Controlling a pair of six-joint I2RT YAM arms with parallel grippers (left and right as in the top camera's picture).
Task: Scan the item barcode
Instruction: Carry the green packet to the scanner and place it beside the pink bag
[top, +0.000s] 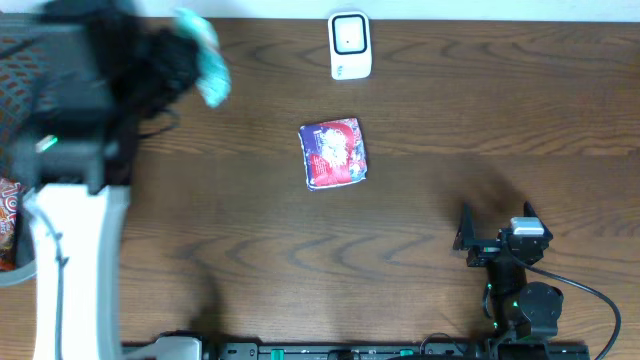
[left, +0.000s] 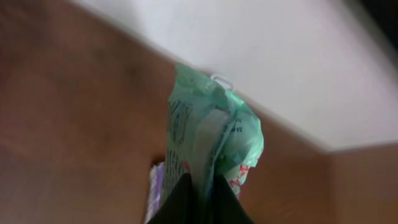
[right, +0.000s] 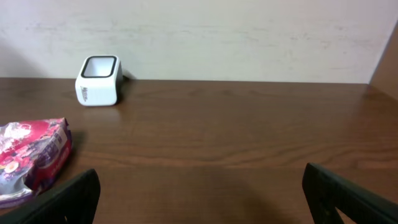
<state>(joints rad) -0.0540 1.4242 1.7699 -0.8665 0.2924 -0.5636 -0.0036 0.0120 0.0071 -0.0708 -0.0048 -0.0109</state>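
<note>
The left fingers (left: 180, 208) are closed tight on one edge of a green packet (left: 211, 134) and hold it over the far left part of the tabletop (top: 450, 120). It is well left of the white scanner (top: 350, 45), which stands at the far edge near the middle. A red packet (top: 333, 153) lies flat on the tabletop just nearer than the scanner, apart from it. The right fingers (right: 68, 199) stand wide open over the near right part of the tabletop, facing the far edge, well apart from both packets and the scanner
</note>
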